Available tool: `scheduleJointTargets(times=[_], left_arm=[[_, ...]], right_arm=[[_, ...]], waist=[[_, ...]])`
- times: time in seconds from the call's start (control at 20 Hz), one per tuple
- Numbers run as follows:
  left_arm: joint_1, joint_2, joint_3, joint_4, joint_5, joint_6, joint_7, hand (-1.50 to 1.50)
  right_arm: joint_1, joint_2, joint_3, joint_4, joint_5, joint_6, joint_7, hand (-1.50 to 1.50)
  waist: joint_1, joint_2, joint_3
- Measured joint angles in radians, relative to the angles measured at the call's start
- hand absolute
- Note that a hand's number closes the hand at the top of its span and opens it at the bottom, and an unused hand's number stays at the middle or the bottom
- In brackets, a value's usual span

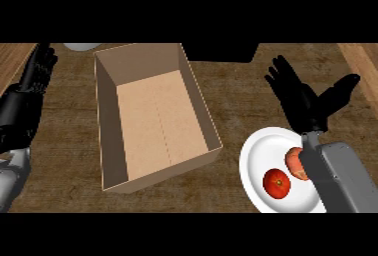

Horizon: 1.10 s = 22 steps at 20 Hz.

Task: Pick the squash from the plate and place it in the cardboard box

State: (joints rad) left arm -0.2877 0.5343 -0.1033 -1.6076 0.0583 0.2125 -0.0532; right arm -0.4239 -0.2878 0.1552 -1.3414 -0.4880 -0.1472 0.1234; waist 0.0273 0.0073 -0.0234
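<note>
Right hand (306, 102) spread wide above the plate (258, 150) holding squash (295, 162); cardboard box (159, 125) unlabelled.

The light is dim and even, with no clear source and no glare. The dark wooden tabletop (66, 165) reads muddy brown, its grain soft and smeared. The white plate (258, 150) at four o'clock is the brightest surface, flat white without a highlight. The cardboard box (159, 125) shows shading inside: its left wall is darker, its floor paler. No hard cast shadows fall under the box or the plate. Both black hands, the right hand (306, 100) at two o'clock and the left hand (37, 70) at ten o'clock, lose surface detail in the darkness. Edges look slightly soft throughout; straight lines stay straight toward the borders.
</note>
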Motion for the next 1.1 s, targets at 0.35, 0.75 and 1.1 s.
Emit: scheduleJointTargets(times=[0.35,0.75,1.1], left_arm=[[0.145,-0.035,0.000,0.072,0.000,0.025,0.055,0.00],[0.258,-0.094,-0.040,0.077,0.002,0.039,0.126,0.00],[0.287,-0.138,-0.064,0.084,-0.029,0.055,0.126,0.00]], right_arm=[[0.020,-0.137,-0.084,-0.014,0.141,-0.027,-0.186,1.50],[0.220,-0.071,-0.189,0.040,0.276,-0.312,-0.425,-1.50],[0.349,-0.251,-0.122,0.009,0.438,-0.257,-0.372,-1.50]], waist=[[-0.029,0.000,0.011],[-0.036,-0.006,0.022],[-0.036,-0.009,0.022]])
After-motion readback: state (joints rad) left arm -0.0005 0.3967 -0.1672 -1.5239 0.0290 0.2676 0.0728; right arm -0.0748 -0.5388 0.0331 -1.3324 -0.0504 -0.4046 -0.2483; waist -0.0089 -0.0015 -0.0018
